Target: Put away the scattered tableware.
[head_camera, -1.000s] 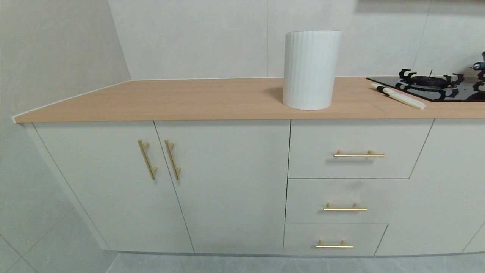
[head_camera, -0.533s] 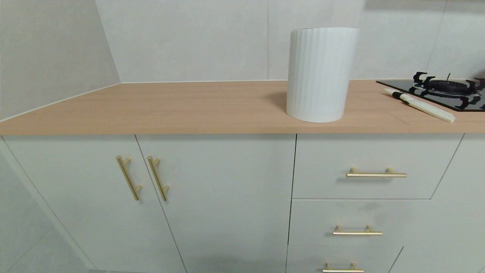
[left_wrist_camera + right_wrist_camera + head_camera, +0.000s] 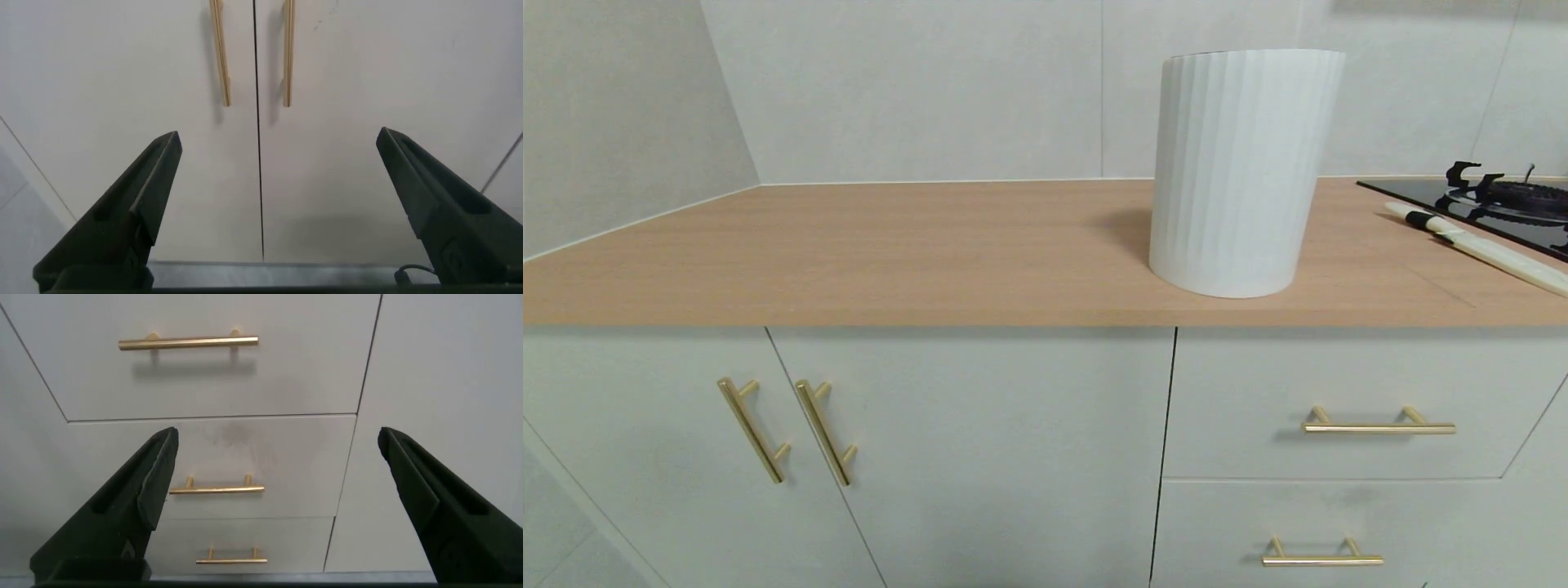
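A tall white ribbed container (image 3: 1240, 167) stands upright on the wooden countertop (image 3: 890, 245), close to its front edge. To its right a cream knife with a black band (image 3: 1478, 245) lies flat by the stove. My left gripper (image 3: 274, 143) hangs open and holds nothing, low in front of the two cabinet doors with gold handles (image 3: 221, 53). My right gripper (image 3: 278, 441) is open too, with nothing between its fingers, facing the drawer fronts and their gold handles (image 3: 188, 343).
A black glass stove (image 3: 1494, 200) with a burner grate sits at the counter's far right. Below the counter are two shut cabinet doors (image 3: 784, 429) on the left and a stack of shut drawers (image 3: 1376, 425) on the right. Tiled walls close the back and left.
The whole head view has shifted: the counter, the container and the cabinets now look larger and closer and sit lower, so the camera has come nearer. Nothing on the counter has moved.
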Controlling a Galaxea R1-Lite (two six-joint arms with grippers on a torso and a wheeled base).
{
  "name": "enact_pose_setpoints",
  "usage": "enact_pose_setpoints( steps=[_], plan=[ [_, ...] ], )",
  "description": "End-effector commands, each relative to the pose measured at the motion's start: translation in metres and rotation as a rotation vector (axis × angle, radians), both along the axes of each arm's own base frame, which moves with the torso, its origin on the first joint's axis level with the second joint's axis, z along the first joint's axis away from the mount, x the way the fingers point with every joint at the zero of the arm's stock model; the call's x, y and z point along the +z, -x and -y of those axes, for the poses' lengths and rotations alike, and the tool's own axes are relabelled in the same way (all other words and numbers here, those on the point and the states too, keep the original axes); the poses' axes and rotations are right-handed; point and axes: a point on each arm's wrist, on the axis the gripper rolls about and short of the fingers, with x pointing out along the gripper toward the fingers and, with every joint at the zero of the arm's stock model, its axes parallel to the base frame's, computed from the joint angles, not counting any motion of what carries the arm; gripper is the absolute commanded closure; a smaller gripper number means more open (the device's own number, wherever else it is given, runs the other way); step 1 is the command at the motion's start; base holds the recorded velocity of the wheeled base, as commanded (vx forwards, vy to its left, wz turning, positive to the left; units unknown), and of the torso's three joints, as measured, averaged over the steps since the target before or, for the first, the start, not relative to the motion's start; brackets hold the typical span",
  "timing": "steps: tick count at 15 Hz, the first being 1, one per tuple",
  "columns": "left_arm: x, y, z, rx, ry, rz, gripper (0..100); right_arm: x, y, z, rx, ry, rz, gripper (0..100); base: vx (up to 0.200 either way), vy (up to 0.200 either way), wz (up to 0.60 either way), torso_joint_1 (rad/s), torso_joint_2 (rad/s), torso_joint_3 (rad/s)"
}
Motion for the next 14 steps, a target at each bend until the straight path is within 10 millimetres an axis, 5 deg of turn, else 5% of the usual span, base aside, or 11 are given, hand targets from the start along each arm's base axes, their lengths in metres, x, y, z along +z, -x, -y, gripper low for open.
enact_pose_setpoints(
  steps=[1,14],
  plan=[
    [0.0,0.0,0.0,0.0,0.0,0.0,0,0.0001,-0.0001,0.0,0.0,0.0,-0.002,0,0.0,0.0,0.0,0.0,0.0,0.0],
    [0.0,0.0,0.0,0.0,0.0,0.0,0,0.0001,-0.0001,0.0,0.0,0.0,-0.002,0,0.0,-0.138,0.0,0.004,0.0,0.001]
  ],
)
